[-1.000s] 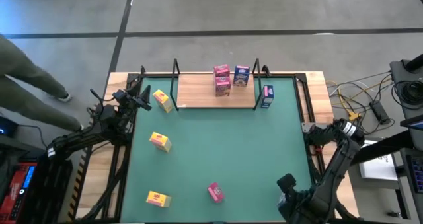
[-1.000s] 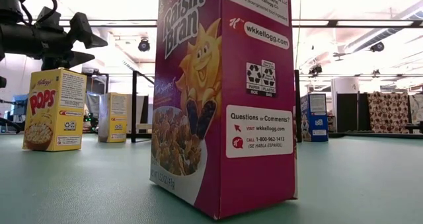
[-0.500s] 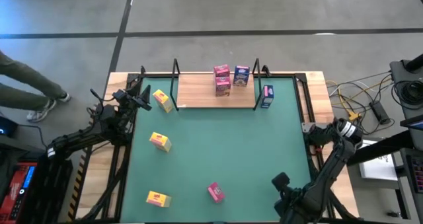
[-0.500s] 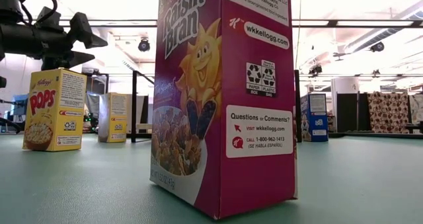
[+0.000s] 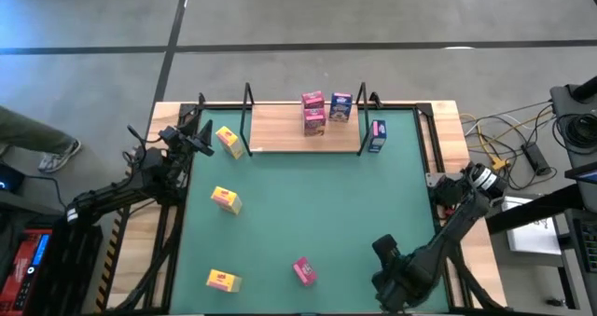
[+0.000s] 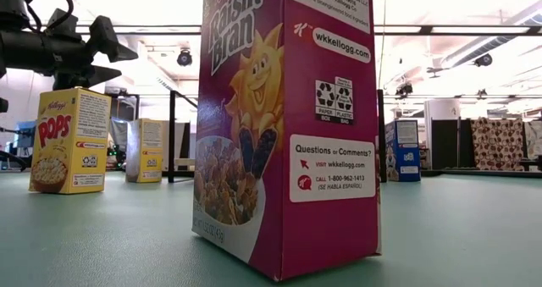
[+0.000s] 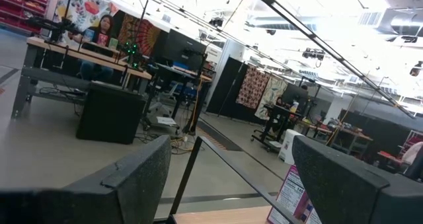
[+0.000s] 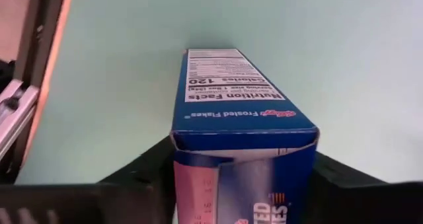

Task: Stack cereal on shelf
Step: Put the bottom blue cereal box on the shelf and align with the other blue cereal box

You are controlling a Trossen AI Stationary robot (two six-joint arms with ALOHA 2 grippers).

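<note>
Holding a blue Frosted Flakes box (image 8: 241, 112) in the right gripper (image 8: 241, 181), with the dark fingers (image 8: 142, 168) pressing on its two broad faces and the flap end pointing back at the wrist, probably so as to be gripping it firmly across its thin dimension and leaving the far end free for setting down. Hanging over the near right part of the green table (image 5: 308, 213), well apart from the shelf (image 5: 280, 130), which is lying along the far edge between its black wire uprights. Already carrying three boxes there: two pink boxes (image 5: 313, 111) close together and a second blue box (image 5: 341, 107) just beside them, all bunched toward the right end and leaving the left part of the board bare for more. Standing just off the shelf's right end, on the green, a third blue box (image 5: 377, 135). Waiting elsewhere on the table: a yellow box (image 5: 229, 141) near the shelf's left end, another yellow box (image 5: 226, 199) farther toward the near side, a third yellow box (image 5: 223, 281) by the near edge, and a pink Raisin Bran box (image 5: 304, 271) close to it. Idling at the far left corner, the left gripper (image 5: 199, 141), its fingers spread wide with nothing between them.
</note>
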